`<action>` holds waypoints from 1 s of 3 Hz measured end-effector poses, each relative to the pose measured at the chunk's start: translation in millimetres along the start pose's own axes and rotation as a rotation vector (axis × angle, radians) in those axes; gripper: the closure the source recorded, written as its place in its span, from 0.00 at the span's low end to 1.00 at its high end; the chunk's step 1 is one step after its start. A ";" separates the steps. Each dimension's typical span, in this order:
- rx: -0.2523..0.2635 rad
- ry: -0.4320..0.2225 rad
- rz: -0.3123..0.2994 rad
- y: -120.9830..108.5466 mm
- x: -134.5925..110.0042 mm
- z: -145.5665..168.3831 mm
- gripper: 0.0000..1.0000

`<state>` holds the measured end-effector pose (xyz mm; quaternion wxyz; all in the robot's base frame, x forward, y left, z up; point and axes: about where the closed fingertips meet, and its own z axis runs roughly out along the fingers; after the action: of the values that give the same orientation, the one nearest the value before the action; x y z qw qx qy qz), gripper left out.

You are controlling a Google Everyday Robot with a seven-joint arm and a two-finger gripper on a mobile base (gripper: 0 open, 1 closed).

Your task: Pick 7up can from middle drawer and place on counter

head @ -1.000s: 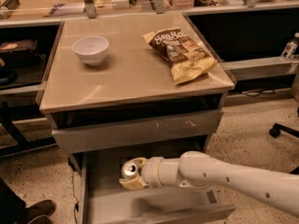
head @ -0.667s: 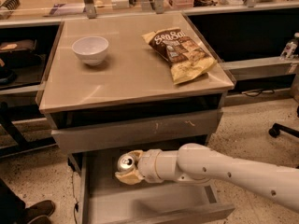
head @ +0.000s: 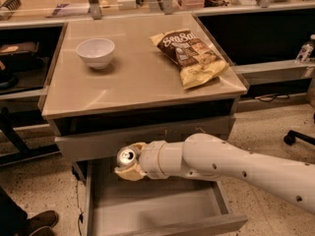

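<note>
The 7up can (head: 126, 157) is a small silvery can with a shiny round top. My gripper (head: 129, 163) is shut on it and holds it above the open middle drawer (head: 162, 211), in front of the scratched drawer front above it. The can tilts a little toward the camera. My white arm (head: 231, 163) reaches in from the right. The counter (head: 133, 77) is the beige-grey cabinet top behind and above the can.
A white bowl (head: 95, 52) stands on the counter's back left. A chip bag (head: 192, 55) lies on its right side. A cluttered shelf with metal posts (head: 93, 4) runs behind. A shoe (head: 29, 224) shows at lower left, and an office chair base (head: 300, 136) at right.
My gripper has lifted the can up and slightly left, out of the drawer to the level of the scratched drawer front.
</note>
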<state>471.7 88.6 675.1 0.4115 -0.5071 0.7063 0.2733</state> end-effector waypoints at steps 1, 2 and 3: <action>0.025 0.016 -0.030 -4.3 -25.0 -14.3 1.00; 0.045 0.042 -0.065 -8.3 -51.1 -26.3 1.00; 0.035 0.073 -0.111 -10.1 -73.0 -31.6 1.00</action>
<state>482.4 95.7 754.2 0.4087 -0.5481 0.6962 0.2190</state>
